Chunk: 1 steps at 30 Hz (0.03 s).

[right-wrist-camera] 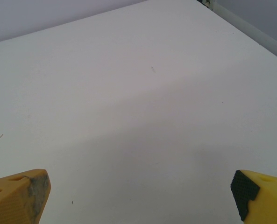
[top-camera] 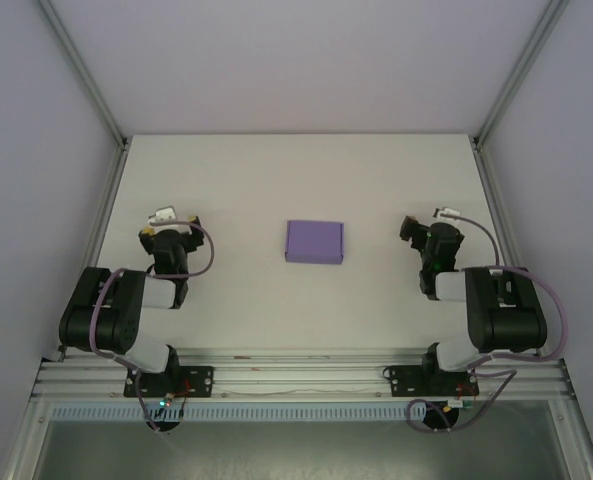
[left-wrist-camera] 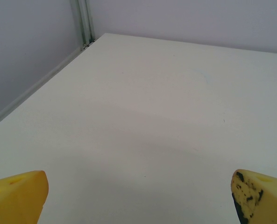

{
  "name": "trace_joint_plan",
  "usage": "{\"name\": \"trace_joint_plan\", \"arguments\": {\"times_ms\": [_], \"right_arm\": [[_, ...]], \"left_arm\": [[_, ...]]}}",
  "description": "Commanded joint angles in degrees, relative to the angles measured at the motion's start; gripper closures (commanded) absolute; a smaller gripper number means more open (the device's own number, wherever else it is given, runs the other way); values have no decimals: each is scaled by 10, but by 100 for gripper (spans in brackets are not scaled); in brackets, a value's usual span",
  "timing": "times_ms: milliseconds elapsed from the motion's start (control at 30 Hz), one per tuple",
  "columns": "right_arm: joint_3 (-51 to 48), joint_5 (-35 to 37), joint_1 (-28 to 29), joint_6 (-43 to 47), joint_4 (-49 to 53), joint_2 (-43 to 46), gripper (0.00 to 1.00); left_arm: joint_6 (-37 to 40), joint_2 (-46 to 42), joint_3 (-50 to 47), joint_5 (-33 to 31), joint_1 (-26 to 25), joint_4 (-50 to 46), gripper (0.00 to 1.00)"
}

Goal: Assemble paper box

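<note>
one small flat purple paper box (top-camera: 314, 242) lies mid-table between two arms.
the top camera gives the box on the white table (top-camera: 236, 190), well apart from the left arm (top-camera: 116, 315) and right arm (top-camera: 501, 315). each wrist camera gives two yellow fingertips (left-wrist-camera: 17, 198) spread wide over bare tabletop: the left gripper (left-wrist-camera: 138, 196) and right gripper (right-wrist-camera: 138, 196) both gape, holding nothing.
</note>
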State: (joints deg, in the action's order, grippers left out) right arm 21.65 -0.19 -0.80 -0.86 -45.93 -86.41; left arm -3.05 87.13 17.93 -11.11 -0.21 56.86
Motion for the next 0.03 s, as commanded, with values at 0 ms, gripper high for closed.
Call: {"name": "trace_joint_plan", "arguments": {"times_ms": [0], "right_arm": [[9,13,-2,-8,-13,5,0]], "left_arm": [[3,-6,2,5,4,9,0]]}}
